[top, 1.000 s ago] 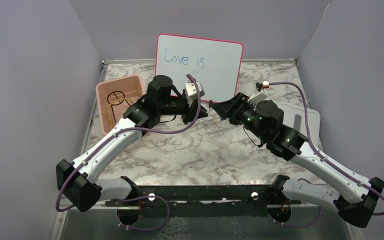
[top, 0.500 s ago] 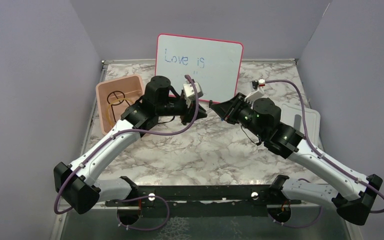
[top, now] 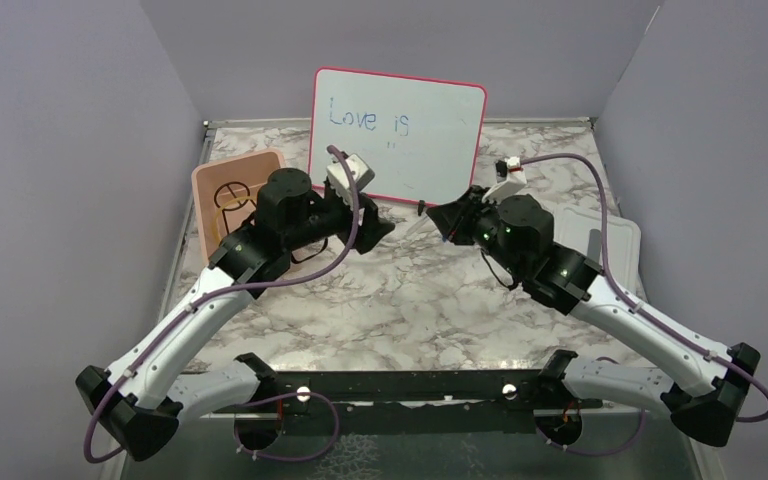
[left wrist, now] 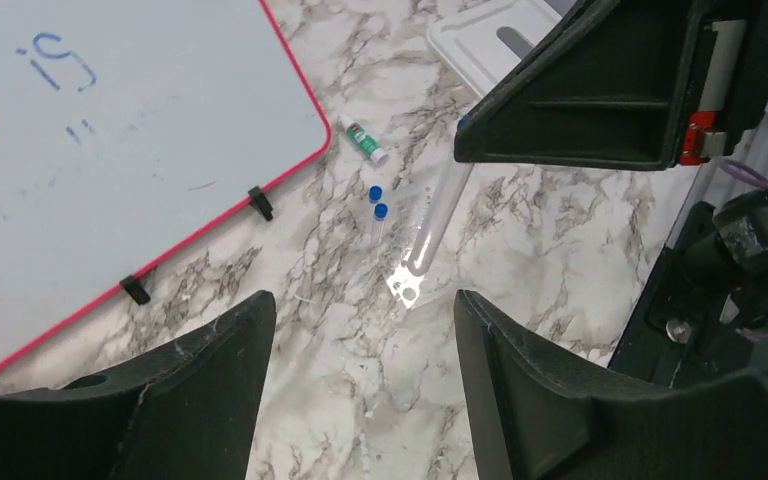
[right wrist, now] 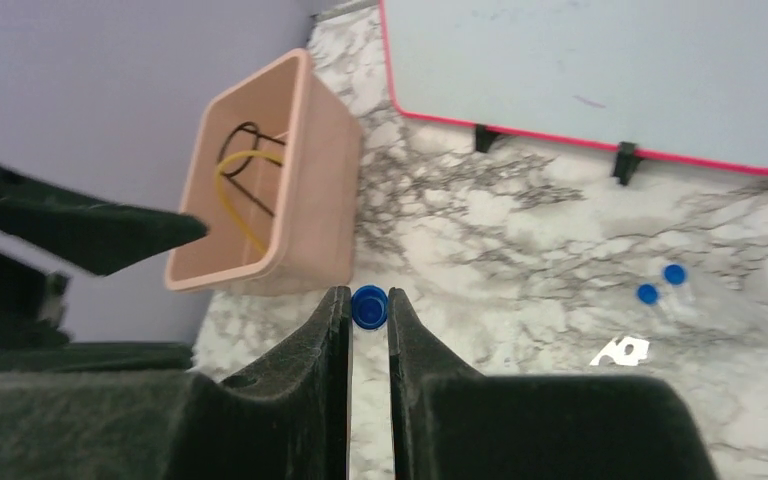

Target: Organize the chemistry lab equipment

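right gripper (right wrist: 368, 296): clamped on clear blue-capped tube (left wrist: 437, 212), slanting over the marble table (top: 410, 300) | left gripper (left wrist: 360, 300): jaws spread, empty | two small blue-capped vials (left wrist: 377, 203): lying side by side on the marble | pink bin (right wrist: 300, 200): holds black wire ring tripod (right wrist: 235, 138), tan rubber tube (right wrist: 238, 210) | whiteboard (top: 397, 120): reads "Love is"

Open marble tabletop (top: 410, 300) centre, whiteboard (top: 397, 130) walling the rear, pink bin (top: 203, 200) left, seemingly a lid (top: 620, 240) right

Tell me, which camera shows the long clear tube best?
The left wrist view: the whole clear tube shows, held at its top by the right gripper. The right wrist view shows only its blue cap; the top view, just a pale sliver.
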Controlling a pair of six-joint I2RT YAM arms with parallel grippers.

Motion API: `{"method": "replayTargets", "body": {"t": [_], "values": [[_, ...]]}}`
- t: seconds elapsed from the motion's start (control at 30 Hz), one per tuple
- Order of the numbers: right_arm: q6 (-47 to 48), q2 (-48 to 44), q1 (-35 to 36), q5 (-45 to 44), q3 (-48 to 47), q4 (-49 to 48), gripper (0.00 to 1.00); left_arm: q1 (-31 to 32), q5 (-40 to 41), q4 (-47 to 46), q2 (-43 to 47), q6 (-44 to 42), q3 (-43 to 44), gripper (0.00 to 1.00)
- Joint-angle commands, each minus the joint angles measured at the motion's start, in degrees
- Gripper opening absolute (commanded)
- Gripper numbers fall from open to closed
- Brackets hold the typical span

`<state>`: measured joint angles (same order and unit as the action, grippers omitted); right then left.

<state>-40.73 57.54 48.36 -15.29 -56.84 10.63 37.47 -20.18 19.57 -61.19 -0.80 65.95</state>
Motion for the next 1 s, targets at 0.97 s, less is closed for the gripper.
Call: {"method": "replayTargets", "body": {"t": [0.97], "values": [[5.41, 27.17, 1.20, -30.41, 7.12, -6.47, 0.09, -0.16, 14.03, -2.96, 4.32, 18.21, -18.27, 0.69]]}}
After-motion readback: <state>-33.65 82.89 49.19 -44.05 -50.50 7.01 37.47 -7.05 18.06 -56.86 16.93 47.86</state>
